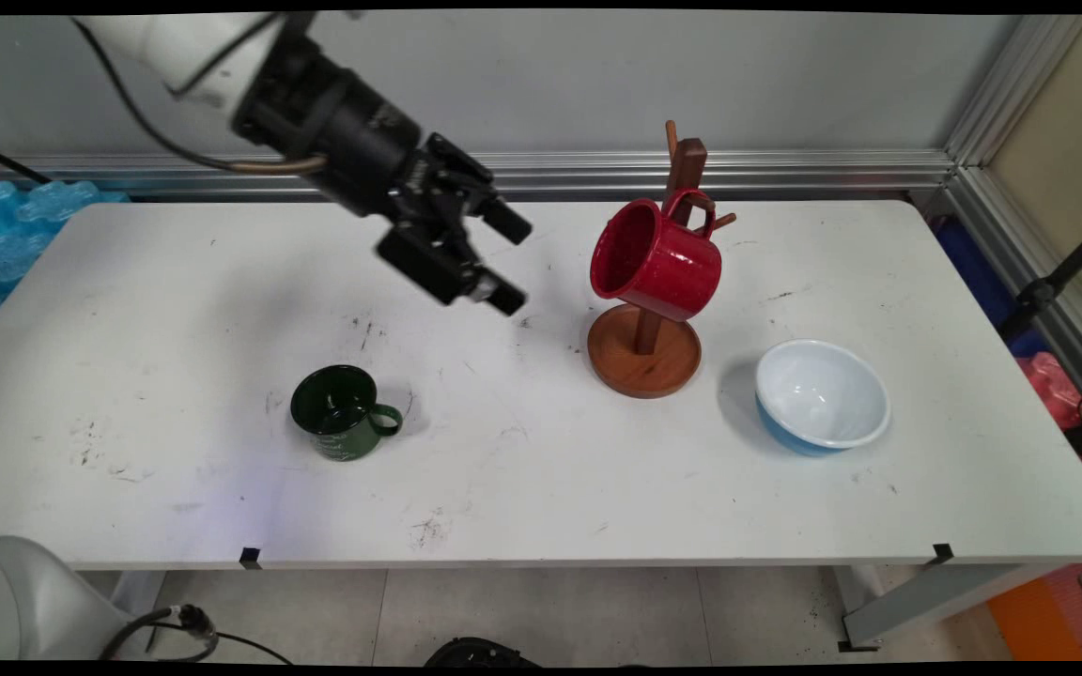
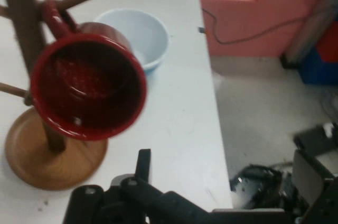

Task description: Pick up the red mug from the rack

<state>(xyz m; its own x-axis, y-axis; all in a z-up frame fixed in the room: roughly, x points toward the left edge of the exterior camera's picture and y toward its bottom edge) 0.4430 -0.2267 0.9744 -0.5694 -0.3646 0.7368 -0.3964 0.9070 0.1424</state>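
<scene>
My arm comes in from the upper left, raised above the desk (image 1: 175, 310), wrist pitched down and toward the right so the gripper (image 1: 511, 261) points at the mug stand. Black cables hang off the forearm.

Gripper is wide open in the main view, two fingers (image 1: 504, 221) spread apart one above the other, nothing between them, touching nothing. It hangs in the air, clear of the desk surface.

Nearest thing: red mug (image 1: 656, 258), just off the fingertips to the right, not touching. It hangs by its handle on a peg of the wooden mug stand (image 1: 644, 361), tilted, mouth facing the gripper. In the hand view the red mug (image 2: 87, 89) sits upper left with its open mouth straight at the camera, the stand's post and round base (image 2: 39, 158) behind and below it. Gripper linkage (image 2: 142, 203) shows along the bottom edge there; fingertips are not clear in that view.

Beyond the stand, further from the gripper: white bowl with blue outside (image 1: 821, 397), upright on the desk, apart from the stand base. Also seen in the hand view (image 2: 142, 34) past the mug.

Below and behind the gripper, toward the desk's near side: dark green mug (image 1: 339, 413), upright, handle to the right, well apart from the fingers.
</scene>
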